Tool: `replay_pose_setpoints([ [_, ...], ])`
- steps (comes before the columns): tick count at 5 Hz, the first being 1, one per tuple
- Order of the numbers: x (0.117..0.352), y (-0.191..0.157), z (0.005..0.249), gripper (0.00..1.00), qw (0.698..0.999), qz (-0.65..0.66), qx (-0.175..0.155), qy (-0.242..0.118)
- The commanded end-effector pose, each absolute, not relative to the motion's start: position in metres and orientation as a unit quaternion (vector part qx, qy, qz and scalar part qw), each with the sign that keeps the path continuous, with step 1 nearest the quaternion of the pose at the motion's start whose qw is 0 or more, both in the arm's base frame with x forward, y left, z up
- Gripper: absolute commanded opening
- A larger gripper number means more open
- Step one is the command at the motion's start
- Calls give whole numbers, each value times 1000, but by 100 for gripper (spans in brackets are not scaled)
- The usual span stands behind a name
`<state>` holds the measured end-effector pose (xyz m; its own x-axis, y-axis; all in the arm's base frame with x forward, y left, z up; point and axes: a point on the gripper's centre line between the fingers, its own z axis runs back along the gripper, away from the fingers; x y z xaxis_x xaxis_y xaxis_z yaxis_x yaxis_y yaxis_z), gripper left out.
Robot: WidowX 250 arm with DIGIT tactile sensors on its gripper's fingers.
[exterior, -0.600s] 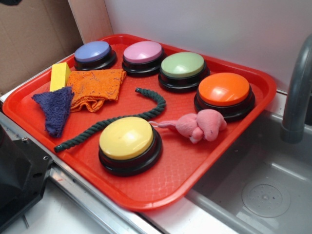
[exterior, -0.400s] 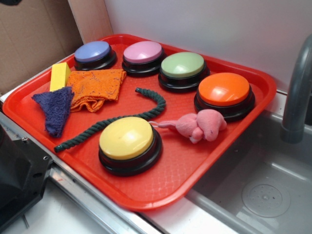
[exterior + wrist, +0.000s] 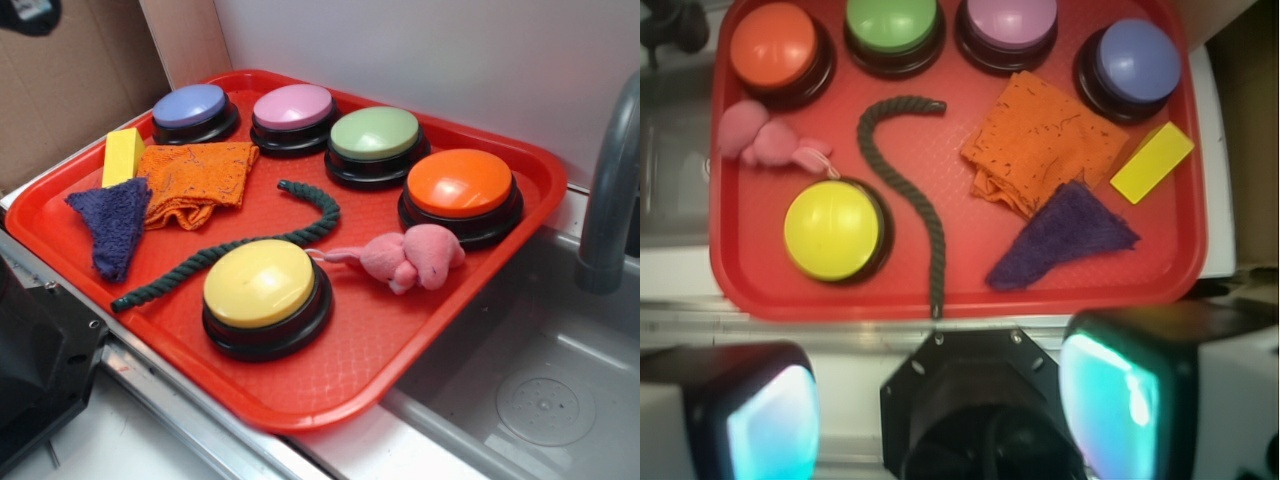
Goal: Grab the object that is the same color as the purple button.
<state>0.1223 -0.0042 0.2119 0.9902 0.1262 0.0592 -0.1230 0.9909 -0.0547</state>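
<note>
Purple cloth [image 3: 112, 225] lies by the tray's [image 3: 330, 395] left edge, uncovered; fingers [image 3: 940, 405] spread wide, empty.

You get bright, even overhead light with soft shadows; domed buttons such as the yellow button [image 3: 260, 283] carry mild glare. Your wrist view is softer, and its near fingers [image 3: 1118, 400] blur, glowing cyan.

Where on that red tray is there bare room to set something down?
The widest bare patch on the red tray is its near corner, bordered by the yellow button and pink plush toy. A smaller patch lies between the green rope, orange cloth and green button. The far-left corner is crowded: purple cloth, yellow block, purple button.
</note>
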Motion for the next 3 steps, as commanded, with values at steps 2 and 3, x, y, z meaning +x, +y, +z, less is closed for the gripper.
replay_pose_setpoints([
  [2,138,39,132,100,977,210,21,-31],
  [3,137,47,103,100,964,259,30,-48],
])
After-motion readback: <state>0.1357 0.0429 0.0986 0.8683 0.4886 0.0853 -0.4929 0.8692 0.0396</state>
